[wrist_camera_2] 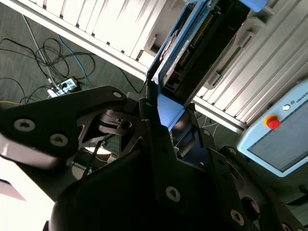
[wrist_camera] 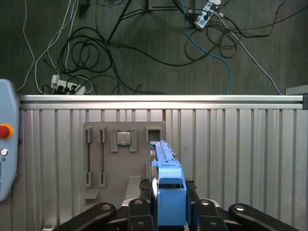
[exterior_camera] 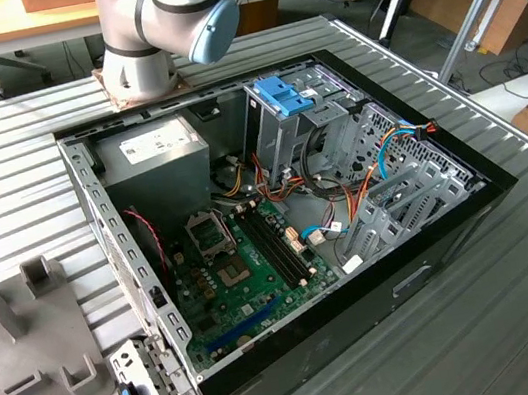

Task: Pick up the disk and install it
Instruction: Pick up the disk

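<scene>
Fingers (wrist_camera: pixel 191 195) pinch the disk (wrist_camera: pixel 163 161) by its near end, edge-on, long axis running straight out from them, blue rail toward the first wrist camera; it hangs over the grey tray (wrist_camera: pixel 122 166) on the ribbed desk (wrist_camera: pixel 240 159), apparently clear of it.

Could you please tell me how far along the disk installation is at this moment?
Done: the gripper is shut on the disk, as seen in both wrist views. In hand: the disk is held edge-on over the grey fixture plate; I cannot tell whether it has fully cleared the plate. Left: the installation itself, since the disk is not yet in the open computer case.
</scene>
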